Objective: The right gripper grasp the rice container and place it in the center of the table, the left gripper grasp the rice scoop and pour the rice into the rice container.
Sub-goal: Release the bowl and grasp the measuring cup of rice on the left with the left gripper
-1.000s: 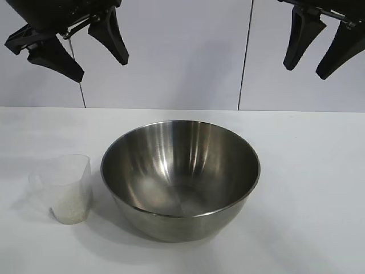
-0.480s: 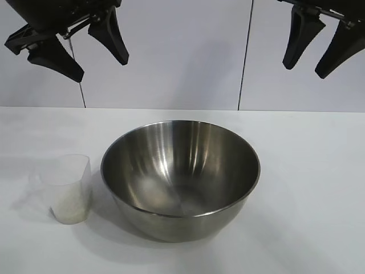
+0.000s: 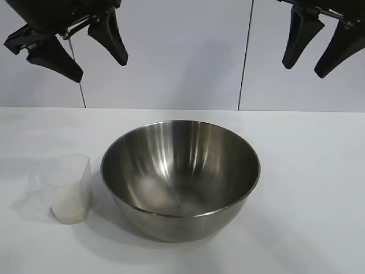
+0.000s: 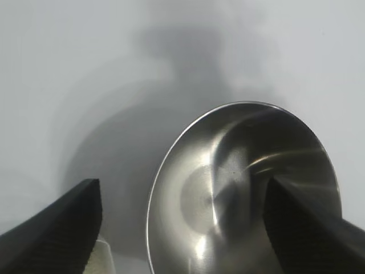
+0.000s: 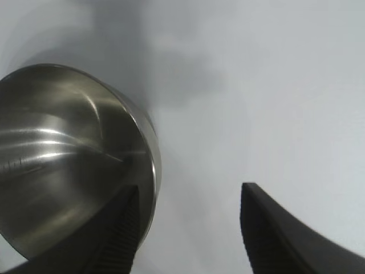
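Now | rice container (image 3: pixel 180 177) upright on the desk (image 3: pixel 308 188); rice scoop (image 3: pixel 65 188) just beside its left, apart, some rice (image 3: pixel 69 208) inside | left pincer (image 3: pixel 80 48) high above the scoop, fingers apart, holding nothing | right pincer (image 3: pixel 311 51) high above the container's right, fingers apart, holding nothing

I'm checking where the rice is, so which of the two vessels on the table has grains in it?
The rice scoop, the small translucent cup left of the rice container; white rice lies in its bottom, while the steel bowl looks empty.
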